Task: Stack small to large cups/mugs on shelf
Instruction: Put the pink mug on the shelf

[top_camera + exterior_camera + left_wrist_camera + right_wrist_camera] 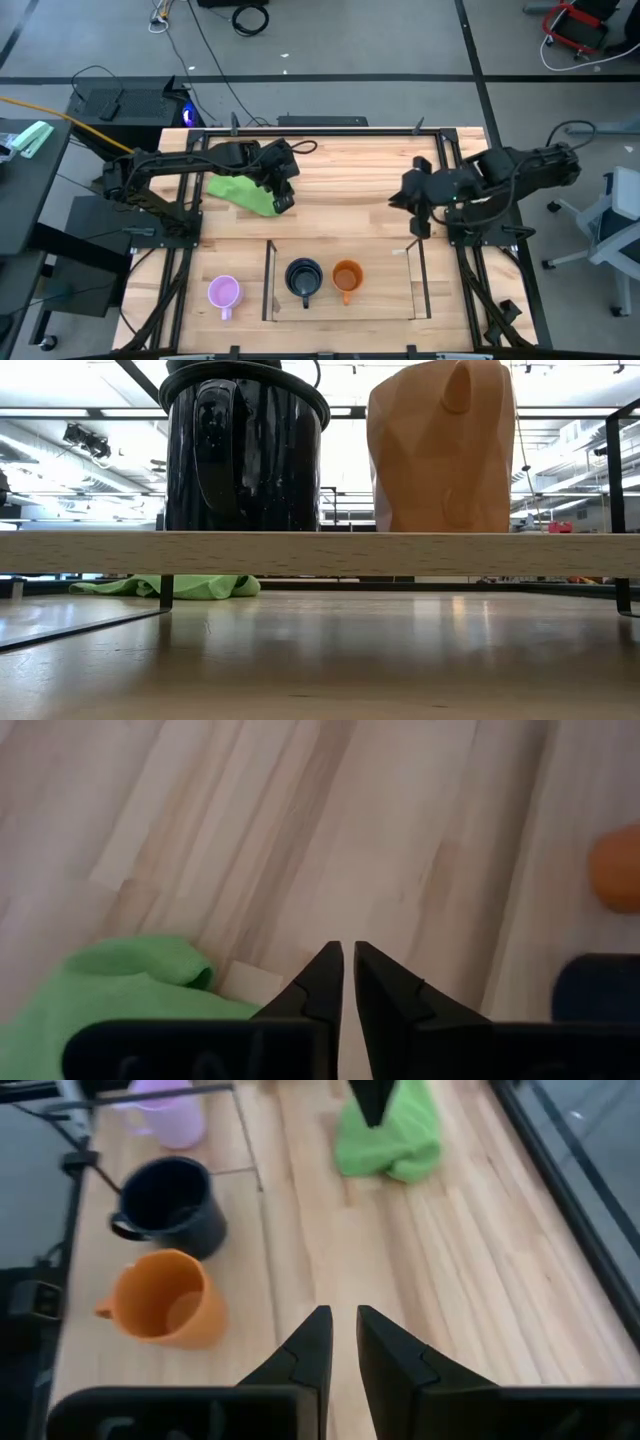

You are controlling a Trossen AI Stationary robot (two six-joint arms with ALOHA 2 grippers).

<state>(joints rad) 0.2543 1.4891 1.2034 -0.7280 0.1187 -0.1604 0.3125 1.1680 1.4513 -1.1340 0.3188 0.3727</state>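
- Left gripper (283,190): fingers nearly together, grasping nothing, green cloth (243,192) just beside it.
- Right gripper (412,200): narrow gap, empty.
- Black mug (304,277), orange mug (347,277): on shelf (390,297), ahead of both grippers.
- Light purple mug (224,293): outside shelf, beyond black mug.
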